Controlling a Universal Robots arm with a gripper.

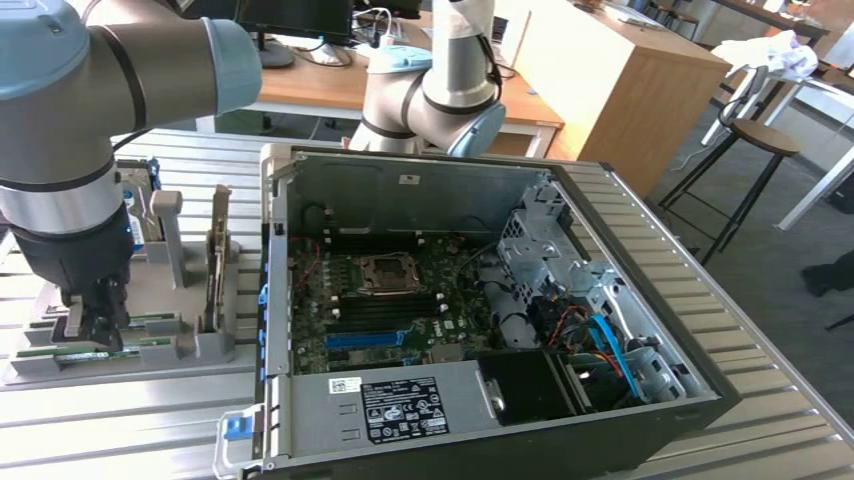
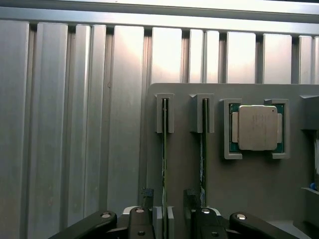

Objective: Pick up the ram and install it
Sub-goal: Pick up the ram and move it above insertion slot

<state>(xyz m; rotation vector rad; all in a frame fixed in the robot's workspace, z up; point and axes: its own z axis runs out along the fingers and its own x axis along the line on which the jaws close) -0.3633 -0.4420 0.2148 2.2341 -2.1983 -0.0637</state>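
Observation:
Two ram sticks stand on edge in a grey holder [image 2: 249, 184], seen as thin green lines. My gripper [image 2: 168, 196] is open, and its dark fingers [image 2: 147, 196] straddle one ram stick [image 2: 164, 139] without touching it. The other ram stick [image 2: 203, 144] stands just outside the second finger. In the exterior view the gripper [image 1: 102, 322] hangs low over the holder [image 1: 200, 345] at the exterior view's left, right above the green ram [image 1: 64, 355] with its white label. The open computer case [image 1: 400, 180] with its motherboard [image 1: 387, 300] stands beside the holder.
A processor chip [image 2: 256, 127] sits in a pocket of the holder. An upright expansion card [image 1: 220, 260] stands in the holder, at the edge beside the case. A second robot arm [image 1: 447, 90] rises behind the case. A stool [image 1: 761, 140] stands at the exterior view's right.

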